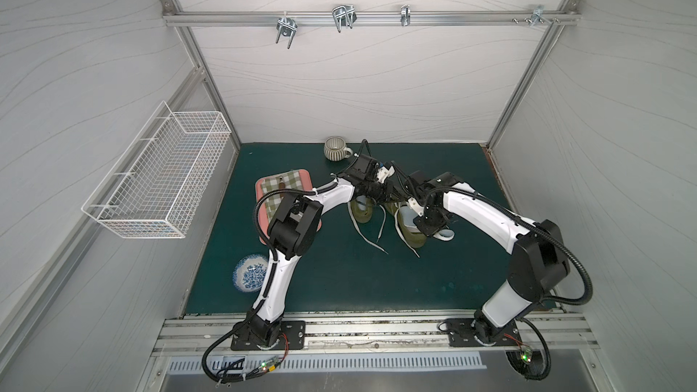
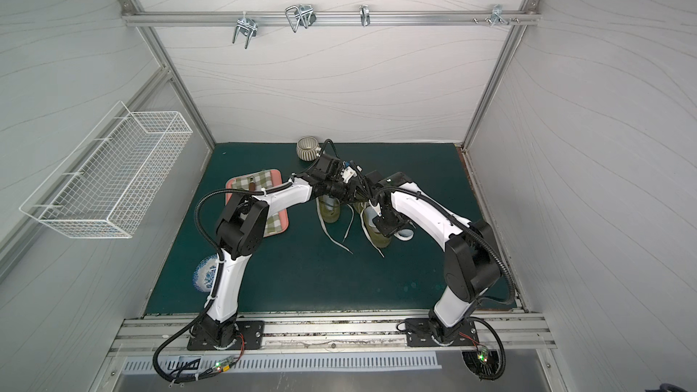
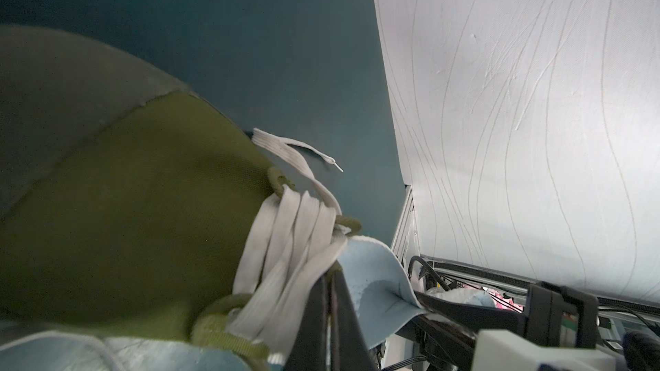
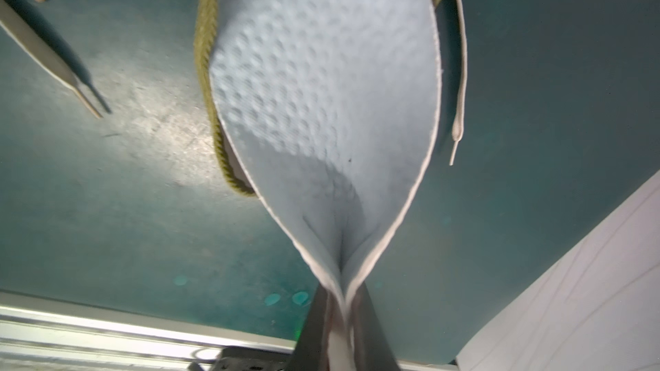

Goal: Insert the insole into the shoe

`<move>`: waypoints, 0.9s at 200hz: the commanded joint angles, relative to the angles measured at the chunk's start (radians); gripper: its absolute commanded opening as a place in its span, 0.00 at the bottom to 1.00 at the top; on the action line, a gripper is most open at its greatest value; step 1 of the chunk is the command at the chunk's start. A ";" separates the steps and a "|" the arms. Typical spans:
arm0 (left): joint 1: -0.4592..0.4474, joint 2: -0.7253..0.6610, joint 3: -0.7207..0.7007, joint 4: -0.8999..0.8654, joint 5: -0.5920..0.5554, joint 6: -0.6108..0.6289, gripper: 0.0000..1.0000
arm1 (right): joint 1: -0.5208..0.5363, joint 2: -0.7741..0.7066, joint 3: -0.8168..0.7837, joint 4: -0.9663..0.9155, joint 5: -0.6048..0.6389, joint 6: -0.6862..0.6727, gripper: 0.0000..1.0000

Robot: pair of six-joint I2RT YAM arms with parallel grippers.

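**Insole pinched, lead end at the shoe mouth, not seated**

Right wrist: my right gripper [image 4: 342, 315] is clamped on one end of the pale blue insole [image 4: 321, 83]. The pinch folds it into a trough, which I think narrows it enough to pass the collar. The far end runs out against the shoe's olive edge [image 4: 205, 66]. I can't tell how deep it goes. A loose lace tip [image 4: 459, 130] hangs right beside it.

Left wrist: my left gripper [image 3: 330, 315] has its fingers together, apparently nipping the laces [image 3: 285, 244] at the throat of the olive shoe [image 3: 125, 190]. My read is that this holds the mouth open and keeps the shoe from sliding on the mat [image 3: 250, 30].

Top views: both wrists are crowded over the same shoe, close together, with little room to re-angle. The second shoe [image 1: 361, 213] sits just beside it, and lace ends trail across the mat between and in front of them, so they could snag. The mug [image 1: 336, 148], tray with checked cloth [image 1: 264, 184], patterned bowl [image 1: 249, 277] and wall basket [image 1: 158, 182] are all well apart and not a concern.
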State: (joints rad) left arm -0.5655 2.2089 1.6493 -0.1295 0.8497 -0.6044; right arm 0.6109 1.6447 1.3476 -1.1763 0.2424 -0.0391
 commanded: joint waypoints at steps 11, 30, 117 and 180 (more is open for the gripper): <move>-0.004 -0.066 -0.035 0.118 -0.011 -0.036 0.00 | -0.013 -0.016 0.013 -0.061 -0.104 0.077 0.09; -0.004 -0.071 -0.061 0.147 -0.020 -0.050 0.00 | -0.030 -0.006 0.014 -0.059 -0.121 0.094 0.09; -0.027 -0.075 -0.057 0.177 -0.009 -0.082 0.00 | -0.089 0.025 0.060 0.001 -0.230 0.136 0.09; -0.029 -0.080 -0.064 0.184 0.000 -0.083 0.00 | -0.065 0.073 0.059 0.047 -0.260 0.084 0.08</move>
State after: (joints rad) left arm -0.5827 2.1784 1.5730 -0.0185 0.8165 -0.6739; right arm 0.5419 1.7061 1.4033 -1.1725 0.0288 0.0769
